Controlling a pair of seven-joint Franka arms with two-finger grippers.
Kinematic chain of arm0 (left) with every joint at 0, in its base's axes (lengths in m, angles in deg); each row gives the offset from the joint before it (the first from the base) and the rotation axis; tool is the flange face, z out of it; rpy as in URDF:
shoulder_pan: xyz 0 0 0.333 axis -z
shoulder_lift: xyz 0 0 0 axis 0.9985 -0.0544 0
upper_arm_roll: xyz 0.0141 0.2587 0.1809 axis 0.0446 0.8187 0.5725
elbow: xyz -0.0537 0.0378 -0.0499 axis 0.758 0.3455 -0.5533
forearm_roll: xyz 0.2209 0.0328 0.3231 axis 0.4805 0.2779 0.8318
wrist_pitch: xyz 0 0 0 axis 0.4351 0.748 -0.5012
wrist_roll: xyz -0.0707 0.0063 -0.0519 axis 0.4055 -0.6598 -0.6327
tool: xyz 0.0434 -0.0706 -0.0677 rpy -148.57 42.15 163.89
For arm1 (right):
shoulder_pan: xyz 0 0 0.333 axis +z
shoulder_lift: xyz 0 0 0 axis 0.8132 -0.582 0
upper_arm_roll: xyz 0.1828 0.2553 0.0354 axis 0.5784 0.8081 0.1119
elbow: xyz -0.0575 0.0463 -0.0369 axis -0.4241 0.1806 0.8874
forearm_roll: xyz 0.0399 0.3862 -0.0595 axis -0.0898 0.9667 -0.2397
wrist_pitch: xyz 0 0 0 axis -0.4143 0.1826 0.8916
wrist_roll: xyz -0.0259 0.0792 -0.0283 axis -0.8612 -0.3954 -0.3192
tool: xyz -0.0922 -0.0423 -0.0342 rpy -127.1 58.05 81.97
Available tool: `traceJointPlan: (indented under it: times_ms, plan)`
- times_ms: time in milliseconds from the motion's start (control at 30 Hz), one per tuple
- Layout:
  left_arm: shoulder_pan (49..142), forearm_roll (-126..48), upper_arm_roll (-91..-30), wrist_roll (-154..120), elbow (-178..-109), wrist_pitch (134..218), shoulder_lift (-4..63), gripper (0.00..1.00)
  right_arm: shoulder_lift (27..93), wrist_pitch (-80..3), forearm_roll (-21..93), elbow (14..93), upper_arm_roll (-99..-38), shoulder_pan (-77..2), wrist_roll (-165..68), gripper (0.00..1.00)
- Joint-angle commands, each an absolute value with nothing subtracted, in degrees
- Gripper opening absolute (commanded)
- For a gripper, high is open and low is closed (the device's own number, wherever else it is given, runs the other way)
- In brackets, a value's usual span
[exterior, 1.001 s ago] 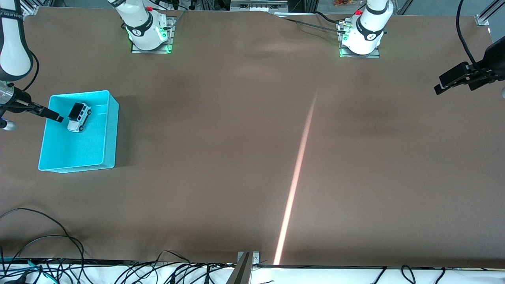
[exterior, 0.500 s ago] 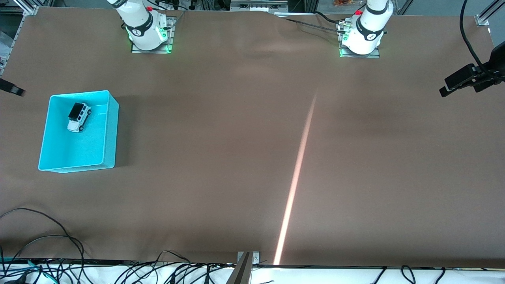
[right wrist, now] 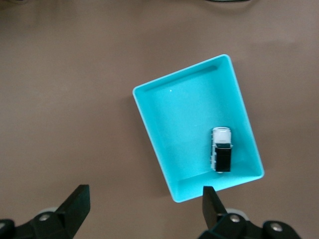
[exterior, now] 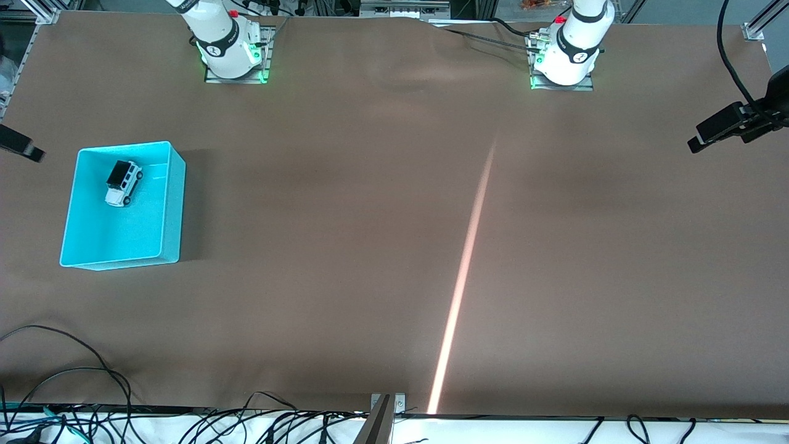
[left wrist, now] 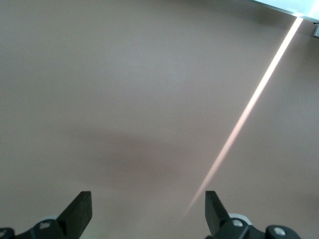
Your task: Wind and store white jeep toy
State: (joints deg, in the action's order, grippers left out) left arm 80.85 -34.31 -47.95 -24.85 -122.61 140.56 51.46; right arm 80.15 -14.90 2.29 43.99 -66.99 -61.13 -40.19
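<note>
The white jeep toy is stored in the cyan bin at the right arm's end of the table; the left gripper and right gripper are both spread and empty, so little can be upset unless the bin is knocked.

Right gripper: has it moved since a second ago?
Yes. The right gripper has pulled off the cyan bin toward the right arm's table edge, open; the white jeep toy lies inside.

The right gripper, a second ago reaching over the bin's rim beside the jeep, has withdrawn off the surface's edge at the right arm's end; only one finger shows in the front view. The left gripper has pulled slightly outward toward its own end.
</note>
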Motion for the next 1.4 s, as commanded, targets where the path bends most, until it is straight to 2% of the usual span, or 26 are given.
traceJointPlan:
  times_ms: [0, 267, 1368]
  plan:
    - [81.3, -35.6, -46.0, -24.6, -122.6, 141.5, 51.6, 1.0, 78.1, -15.3, -0.7, 41.5, -65.2, -59.3, -36.6, 1.0]
    - [82.7, -35.6, -44.4, -23.8, -124.5, 143.5, 51.6, 1.0, 78.8, -15.0, -0.8, 41.5, -72.2, -51.8, -37.8, 1.0]
    - [83.9, -36.3, -45.1, -19.3, -125.9, 145.0, 50.4, 1.0, 79.0, -13.8, -0.4, 42.2, -72.7, -51.4, -44.1, 1.0]
